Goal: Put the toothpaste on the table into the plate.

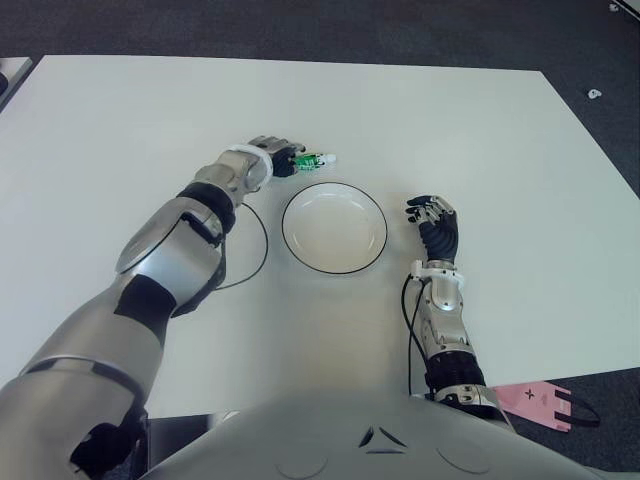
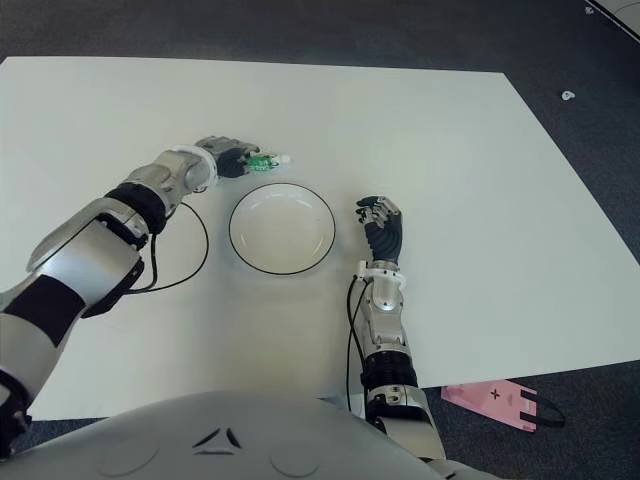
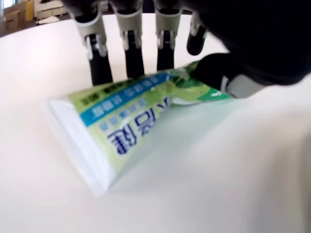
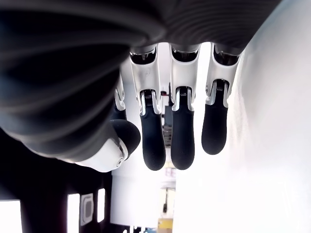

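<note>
1. The white table fills most of the eye views, with dark carpet beyond its edges. A pink tag lies on the floor by the near right corner.
2. The white plate with a dark rim sits near the table's middle and holds nothing, so the placing is not yet done.
3. The left hand is just beyond the plate's far left rim. Its wrist view shows the fingers open just above the toothpaste and only the thumb touching it; the grasp is not yet made, and whether the tube has left the table cannot be told.
4. The right hand shows beside the plate on its right side, idle, fingers loosely extended and holding nothing.
5. A thin black cable loops over the table left of the plate.
6. What is left, by judgement: grasp the tube, carry it the short way over the rim and release it. Nothing stands between.
</note>
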You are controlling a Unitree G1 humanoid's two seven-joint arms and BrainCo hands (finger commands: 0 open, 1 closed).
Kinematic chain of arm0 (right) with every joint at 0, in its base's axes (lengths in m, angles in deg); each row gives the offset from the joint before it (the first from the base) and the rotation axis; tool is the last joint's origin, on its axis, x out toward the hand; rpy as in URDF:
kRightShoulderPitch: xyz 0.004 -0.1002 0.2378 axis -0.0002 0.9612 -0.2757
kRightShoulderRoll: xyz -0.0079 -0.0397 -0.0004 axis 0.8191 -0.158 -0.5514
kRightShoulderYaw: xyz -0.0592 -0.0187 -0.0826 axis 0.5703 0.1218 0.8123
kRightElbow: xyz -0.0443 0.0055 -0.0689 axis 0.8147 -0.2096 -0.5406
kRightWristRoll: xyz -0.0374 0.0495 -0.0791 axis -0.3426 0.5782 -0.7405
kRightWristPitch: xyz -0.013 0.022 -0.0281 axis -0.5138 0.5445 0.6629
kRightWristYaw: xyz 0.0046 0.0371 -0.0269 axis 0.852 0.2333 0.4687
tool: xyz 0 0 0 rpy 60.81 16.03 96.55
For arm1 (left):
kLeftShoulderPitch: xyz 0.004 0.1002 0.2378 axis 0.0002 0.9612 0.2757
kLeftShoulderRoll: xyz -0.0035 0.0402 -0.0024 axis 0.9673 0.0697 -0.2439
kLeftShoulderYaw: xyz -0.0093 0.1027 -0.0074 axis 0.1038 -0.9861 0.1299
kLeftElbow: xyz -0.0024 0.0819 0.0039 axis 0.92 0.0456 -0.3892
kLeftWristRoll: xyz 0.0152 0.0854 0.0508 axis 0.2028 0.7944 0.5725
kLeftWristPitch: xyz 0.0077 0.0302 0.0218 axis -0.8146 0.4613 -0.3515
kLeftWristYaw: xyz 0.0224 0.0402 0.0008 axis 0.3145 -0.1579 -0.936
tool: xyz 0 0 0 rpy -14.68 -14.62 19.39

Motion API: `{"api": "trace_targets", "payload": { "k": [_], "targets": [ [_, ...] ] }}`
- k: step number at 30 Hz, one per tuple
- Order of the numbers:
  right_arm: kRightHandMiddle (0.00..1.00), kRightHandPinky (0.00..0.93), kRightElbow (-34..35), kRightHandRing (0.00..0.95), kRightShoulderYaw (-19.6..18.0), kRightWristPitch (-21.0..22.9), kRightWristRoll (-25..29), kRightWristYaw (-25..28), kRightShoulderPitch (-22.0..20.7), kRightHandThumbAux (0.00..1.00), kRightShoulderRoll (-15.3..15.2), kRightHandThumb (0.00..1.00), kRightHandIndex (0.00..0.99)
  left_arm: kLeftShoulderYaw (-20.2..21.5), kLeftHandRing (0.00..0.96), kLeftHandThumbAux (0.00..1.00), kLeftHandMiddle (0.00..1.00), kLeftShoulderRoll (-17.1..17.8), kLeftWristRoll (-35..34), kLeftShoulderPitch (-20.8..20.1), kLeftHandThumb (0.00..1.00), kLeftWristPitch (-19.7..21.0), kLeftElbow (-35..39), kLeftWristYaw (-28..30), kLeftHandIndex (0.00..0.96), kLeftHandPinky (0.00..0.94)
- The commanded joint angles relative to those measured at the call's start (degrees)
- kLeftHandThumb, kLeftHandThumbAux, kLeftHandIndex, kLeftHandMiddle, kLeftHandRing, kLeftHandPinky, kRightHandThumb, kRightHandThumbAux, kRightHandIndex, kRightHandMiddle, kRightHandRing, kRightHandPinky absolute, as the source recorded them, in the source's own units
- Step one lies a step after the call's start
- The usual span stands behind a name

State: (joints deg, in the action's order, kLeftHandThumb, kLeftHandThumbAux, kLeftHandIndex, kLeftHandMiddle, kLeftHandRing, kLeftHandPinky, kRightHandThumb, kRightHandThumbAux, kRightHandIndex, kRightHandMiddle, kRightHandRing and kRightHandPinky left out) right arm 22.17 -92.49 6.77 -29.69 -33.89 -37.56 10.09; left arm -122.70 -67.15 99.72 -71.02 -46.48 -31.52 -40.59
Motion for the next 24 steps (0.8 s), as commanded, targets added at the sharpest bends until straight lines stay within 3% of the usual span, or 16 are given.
{"api": "trace_targets", "payload": {
  "k": [1, 11, 18, 24],
  "targets": [
    [0.465, 0.48, -3.8, 0.463, -0.4, 3.1, 0.2, -0.2, 5.2, 0.727, 0.7, 0.717, 0.426, -3.3, 0.206, 0.373, 0.158, -0.3, 3.6, 7.4, 0.678, 3.6, -4.8, 1.0, 0.048, 0.283],
    [0.471, 0.483, -2.8, 0.471, -0.5, 4.4, 0.4, 0.0, 5.8, 0.726, 0.3, 0.716, 0.428, -3.9, 0.137, 0.416, 0.109, -0.7, 3.6, 8.2, 0.624, 4.9, -5.0, -0.9, 0.01, 0.231],
    [0.48, 0.5, -2.3, 0.489, -0.6, 4.1, 0.3, 0.1, 6.4, 0.726, 0.0, 0.715, 0.427, -4.0, 0.224, 0.403, 0.178, -0.7, 3.8, 8.5, 0.658, 4.9, -5.0, -1.9, 0.075, 0.325],
    [0.487, 0.512, -1.7, 0.502, -0.6, 3.9, 0.2, 0.2, 7.0, 0.727, -0.4, 0.714, 0.427, -3.2, 0.224, 0.398, 0.178, -1.2, 3.3, 8.6, 0.664, 5.5, -5.1, -1.1, 0.06, 0.31]
  ]
}}
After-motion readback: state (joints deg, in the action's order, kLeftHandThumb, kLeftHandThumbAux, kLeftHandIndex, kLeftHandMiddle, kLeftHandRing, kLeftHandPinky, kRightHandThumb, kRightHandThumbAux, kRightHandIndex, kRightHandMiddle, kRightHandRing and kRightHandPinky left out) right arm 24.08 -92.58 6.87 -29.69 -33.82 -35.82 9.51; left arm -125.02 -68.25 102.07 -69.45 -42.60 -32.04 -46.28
